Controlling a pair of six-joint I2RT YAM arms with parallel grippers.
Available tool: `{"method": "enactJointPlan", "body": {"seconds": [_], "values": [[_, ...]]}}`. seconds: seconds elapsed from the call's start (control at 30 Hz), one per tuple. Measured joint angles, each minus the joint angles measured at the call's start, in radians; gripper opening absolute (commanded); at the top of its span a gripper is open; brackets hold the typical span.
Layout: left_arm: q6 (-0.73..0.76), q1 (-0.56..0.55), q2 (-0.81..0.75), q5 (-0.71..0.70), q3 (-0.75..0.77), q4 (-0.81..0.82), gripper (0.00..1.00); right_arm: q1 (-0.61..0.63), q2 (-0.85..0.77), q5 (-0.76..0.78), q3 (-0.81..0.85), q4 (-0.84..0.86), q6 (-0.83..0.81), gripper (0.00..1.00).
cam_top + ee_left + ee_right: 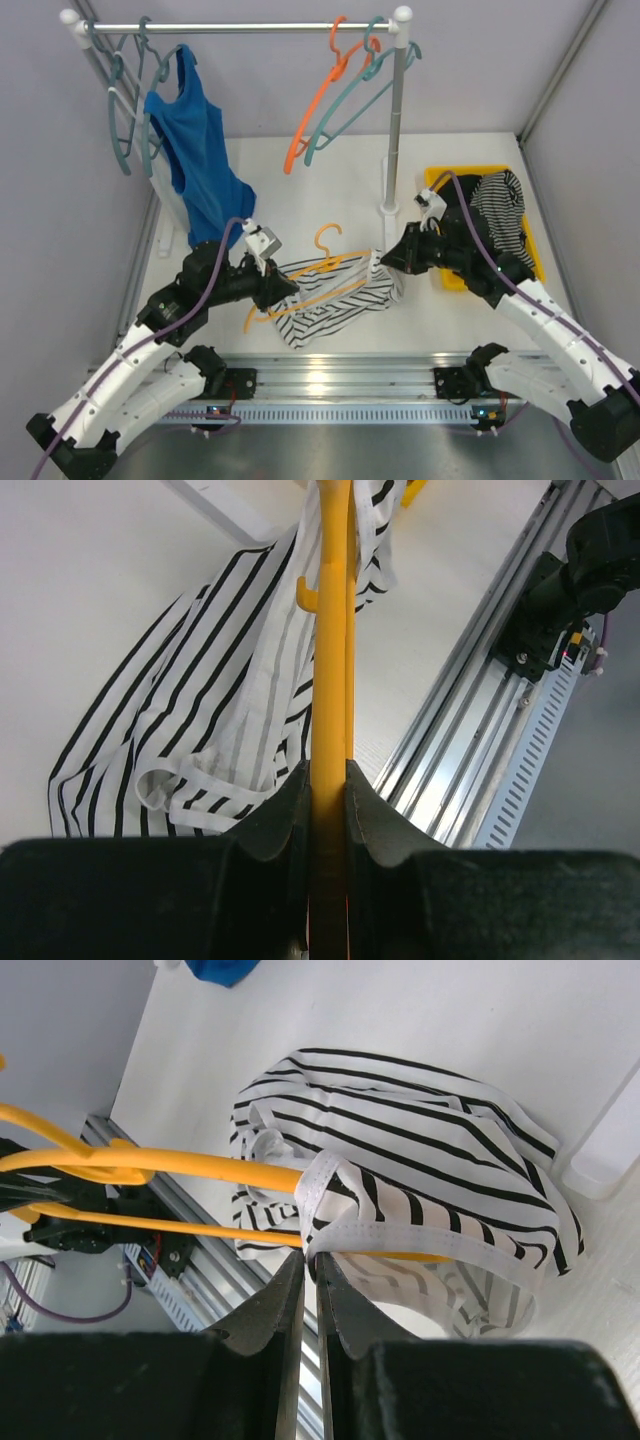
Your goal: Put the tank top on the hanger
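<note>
Top external: the tank top (pixel 335 300) is lying bunched on the table (pixel 300 180), near the front middle, between the two arms. The hanger (pixel 331 258) is lying across it, with its hook pointing far. The left gripper (pixel 290 288) is reaching the hanger's left end. The right gripper (pixel 382 262) is meeting the garment's right edge. Both sets of fingertips are showing, but the exact jaw gaps are hard to read from this view. The hanger's right end is disappearing under the stripes.

Left wrist: the jaws are standing narrow, clamping the hanger's arm between them. The bar is running straight away from the camera over the striped fabric, and the frame's top edge is cutting off its far end.

Right wrist: the jaws are sitting almost together, pinching the white hem band of one opening. That band is looping over the hanger's upper arm. I cannot tell whether this is an armhole or the neck, nor whether a second strap is on the hanger.

Risks, as I judge them:
- The pinch is taking only a thin band, so pulling harder could slip it free.
- The left grip is sitting far out on a thin bar, so drag from the fabric could twist the hanger.
- Bunched cloth could snag the hanger's hidden right end.
</note>
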Motion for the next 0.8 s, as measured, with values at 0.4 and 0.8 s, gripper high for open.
{"method": "enactJointPlan", "body": {"seconds": [0.4,0.8], "values": [[-0.006,0.000,0.024,0.110,-0.127,0.223,0.00,-0.047,-0.029,0.003,0.014,-0.042,-0.016,0.10],[-0.013,0.000,0.111,0.173,-0.134,0.330,0.00,-0.062,-0.054,0.024,0.021,-0.081,-0.035,0.10]]}}
